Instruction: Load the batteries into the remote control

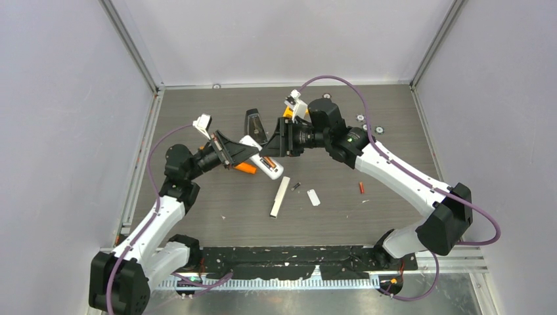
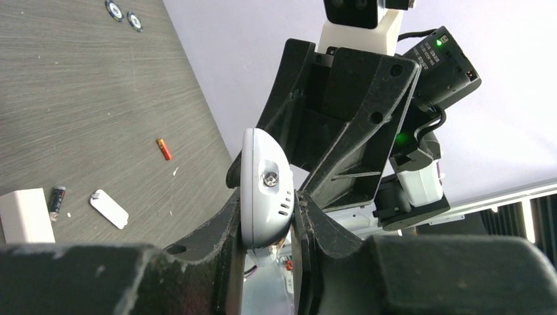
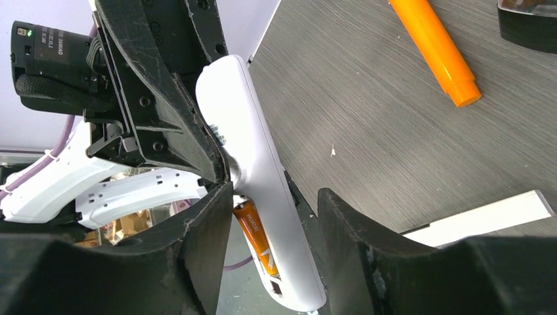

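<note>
The left gripper (image 2: 266,197) is clenched on one end of the slim white plastic remote control (image 2: 264,187), holding it up off the grey wood-grain desk (image 1: 197,210). The right gripper (image 3: 276,191) straddles the other end of the same remote with its fingers spread. One finger (image 3: 210,230) lies close against the remote's edge, and a narrow gap shows on the other side. Whether that finger truly presses on the remote is hard to judge from this angle.

The small orange cylindrical battery (image 3: 255,237) sits lengthwise in the remote's open compartment, between the right gripper's fingers. The tiny dark grey battery (image 1: 296,186) lies on the desk just beside a long flat white bar (image 1: 280,197). A small white rounded flat piece (image 1: 314,197) lies near it on the other side. The thin red battery (image 1: 361,188) lies alone farther to the right, well apart from both grippers.

A fat orange marker-like stick (image 3: 433,46) rests on the desk beyond the remote. Three round silver discs (image 2: 114,10) lie toward the far right.
</note>
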{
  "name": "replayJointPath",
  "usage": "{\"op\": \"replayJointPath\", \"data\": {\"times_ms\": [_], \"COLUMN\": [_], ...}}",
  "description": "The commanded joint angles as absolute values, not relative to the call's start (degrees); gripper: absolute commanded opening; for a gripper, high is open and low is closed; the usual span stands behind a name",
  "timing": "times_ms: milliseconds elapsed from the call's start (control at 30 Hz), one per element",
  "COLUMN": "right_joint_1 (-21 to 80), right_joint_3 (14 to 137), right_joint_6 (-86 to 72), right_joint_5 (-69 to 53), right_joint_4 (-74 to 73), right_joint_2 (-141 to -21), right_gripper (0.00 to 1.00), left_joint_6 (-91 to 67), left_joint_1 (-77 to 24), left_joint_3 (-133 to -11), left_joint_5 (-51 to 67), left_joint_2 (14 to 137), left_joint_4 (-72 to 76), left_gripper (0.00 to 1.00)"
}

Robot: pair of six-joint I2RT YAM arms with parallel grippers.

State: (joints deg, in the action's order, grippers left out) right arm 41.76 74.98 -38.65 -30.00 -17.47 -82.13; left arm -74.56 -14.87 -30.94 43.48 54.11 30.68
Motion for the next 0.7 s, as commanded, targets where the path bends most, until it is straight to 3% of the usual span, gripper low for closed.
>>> {"op": "replayJointPath", "data": {"times_ms": [0,267,667], "right_joint_1": [41.65,41.62,40.14], "right_joint_3": [75.05,73.85,71.70], "right_joint_6": [-36.19,-36.74,-41.16], "right_joint_5": [-31.30,-30.82,-31.02], "right_joint_4": [-14.84,-10.97,-9.10], "right_joint_2": [-80.86,-79.22,-79.01], "right_gripper": [0.59,0.75,0.73], "left_joint_6": [-77.47,-78.49,-75.80], "left_joint_1": [-14.68,-14.70,-14.68], "left_joint_3": [-32.36,-32.29,-32.00], "left_joint_5": [43.88,44.58,44.82], "left_joint_2": [54.81,55.80,55.23], "left_joint_4": [35.43,33.59,33.79], "left_gripper": [0.00,0.00,0.00]}}
